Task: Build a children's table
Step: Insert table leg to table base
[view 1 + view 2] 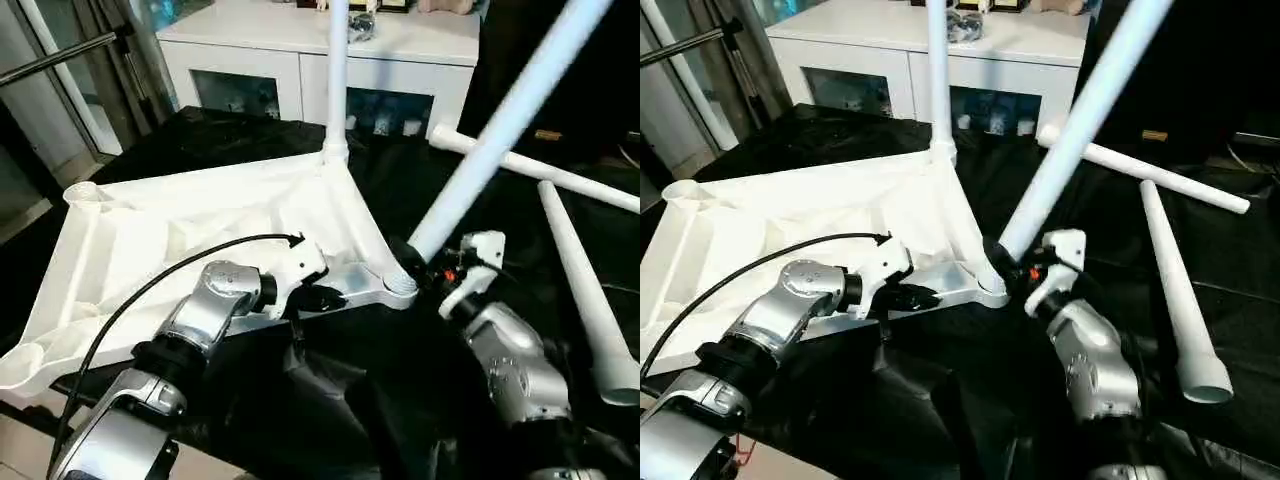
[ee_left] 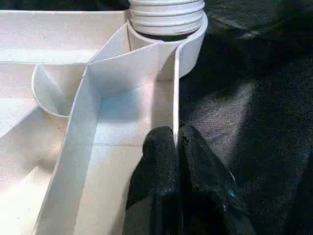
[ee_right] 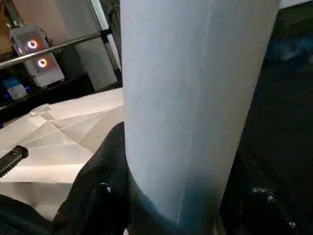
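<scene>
Tops of both socketed legs (image 1: 337, 70) (image 1: 510, 120) beyond the frame edge

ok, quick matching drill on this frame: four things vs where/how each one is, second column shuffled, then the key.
1. upright leg
2. tilted leg
3. left gripper
4. loose legs

A. lying on the black cloth
B. shut on the tabletop rim
C. standing in the far corner socket
D. held by the right gripper at the near socket

Pairs: 1-C, 2-D, 3-B, 4-A
</scene>
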